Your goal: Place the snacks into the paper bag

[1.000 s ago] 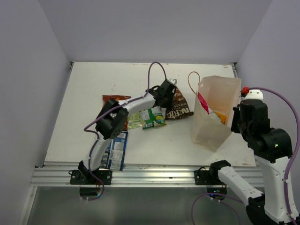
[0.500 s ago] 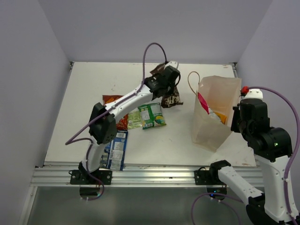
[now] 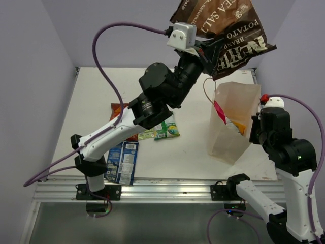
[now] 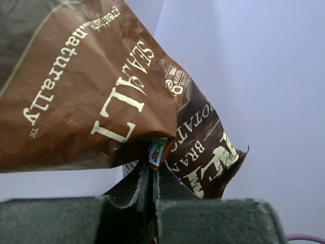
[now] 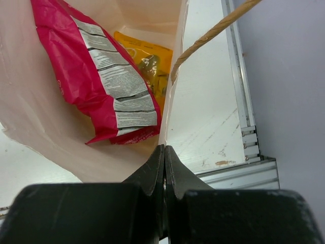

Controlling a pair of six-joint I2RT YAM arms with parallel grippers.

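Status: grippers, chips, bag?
Left gripper shut on brown chips, held high. Right gripper shut on bag rim. Magenta packet, yellow packet inside. Mouth unobstructed.

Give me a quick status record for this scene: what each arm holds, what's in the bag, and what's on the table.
Left fingers: shut on the brown sea-salt chip packet, lifted high off the table
Right fingers: shut on the rim of the paper bag
In bag: magenta packet, orange-yellow packet
On table: green packet, small pale green packet, blue packet, red packet
Bag state: upright, top open
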